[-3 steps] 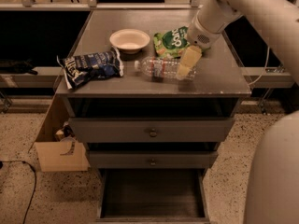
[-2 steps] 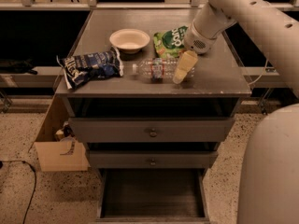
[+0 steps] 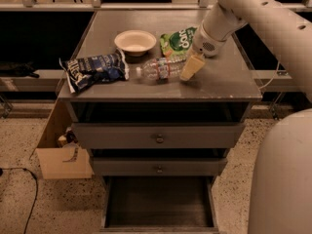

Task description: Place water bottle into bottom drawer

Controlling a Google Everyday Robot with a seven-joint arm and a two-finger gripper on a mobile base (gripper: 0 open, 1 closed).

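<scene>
The water bottle [image 3: 158, 69] lies on its side on the cabinet top [image 3: 219, 84], white cap pointing left, clear ribbed body with a red-and-white label. My gripper [image 3: 191, 66] is down at the bottle's right, bottom end, touching or almost touching it, and the white arm reaches in from the upper right. Below, at floor level, the bottom drawer [image 3: 108, 204] stands pulled out, a shallow tray with a dark floor and nothing in it.
A white bowl [image 3: 135, 41] and a green chip bag [image 3: 178, 43] sit behind the bottle, and a blue chip bag [image 3: 95, 69] lies to its left. Two upper drawers [image 3: 158, 135] with knobs are shut. A cardboard box [image 3: 61, 152] stands on the floor at left.
My gripper has shifted a little to the left, closing up on the bottle's bottom end. The bottle lies about where it was.
</scene>
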